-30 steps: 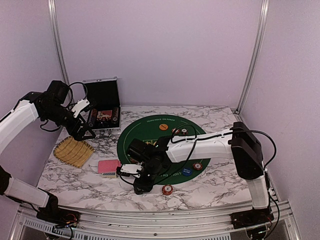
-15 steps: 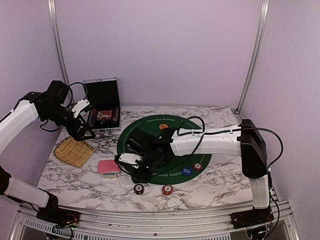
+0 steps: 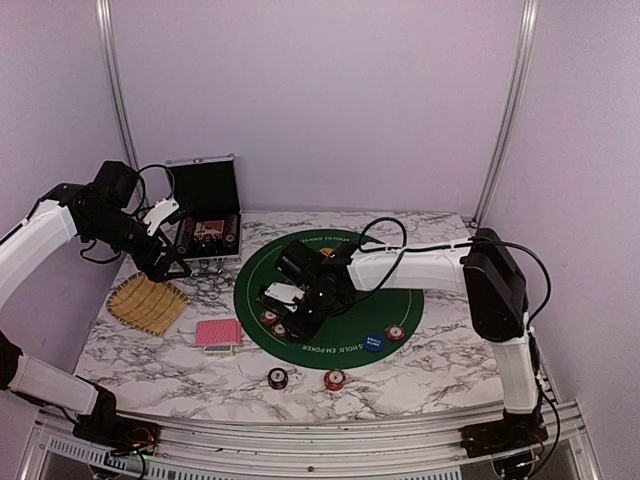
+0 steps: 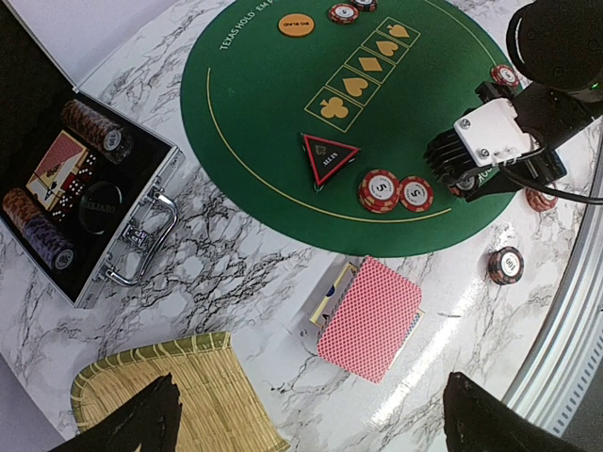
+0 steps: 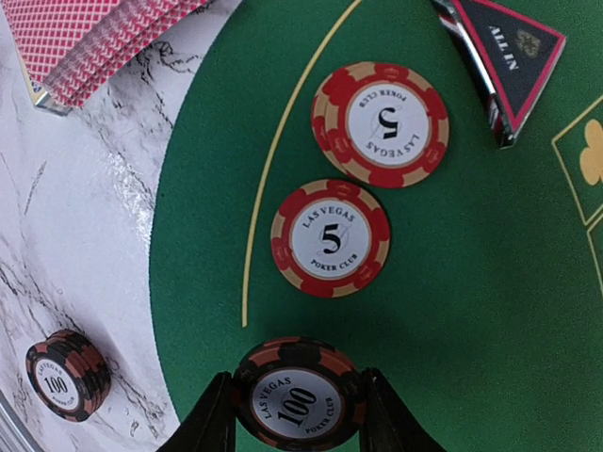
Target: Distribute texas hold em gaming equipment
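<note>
Marble at the near edge is carrying a dark chip point(image 3: 277, 377) and, to its right, a red chip point(image 3: 335, 378), both lying off the green mat point(image 3: 400, 305). A little farther and to the left, the cards point(image 3: 218, 334) are sitting face down in a slightly slipped pile just outside the mat's rim.

Over the mat's near-left part the right gripper point(image 5: 300, 414) is clamping a 100 chip point(image 5: 300, 388) by its edge between both fingers. Only the right wrist view is showing this clearly, since the arm is covering it from above. Whether that chip is touching the felt I cannot tell. Just beyond it two 5 chips point(image 5: 331, 238) are lying side by side, with the "ALL IN" marker point(image 5: 509, 52) past them.

The top view is showing the blue disc point(image 3: 373, 342) and a striped chip point(image 3: 396, 332) just beside it on the mat's right.

At the left the tray point(image 3: 147, 302) is lying on the marble. High over that side the left gripper point(image 4: 311, 414) is hanging with its fingers spread wide, gripping nothing.

Farther back the case point(image 4: 132, 226) is standing open. The left wrist view is revealing rows of chips inside it, and also the orange disc point(image 4: 295, 24) lying near the mat's far rim.
</note>
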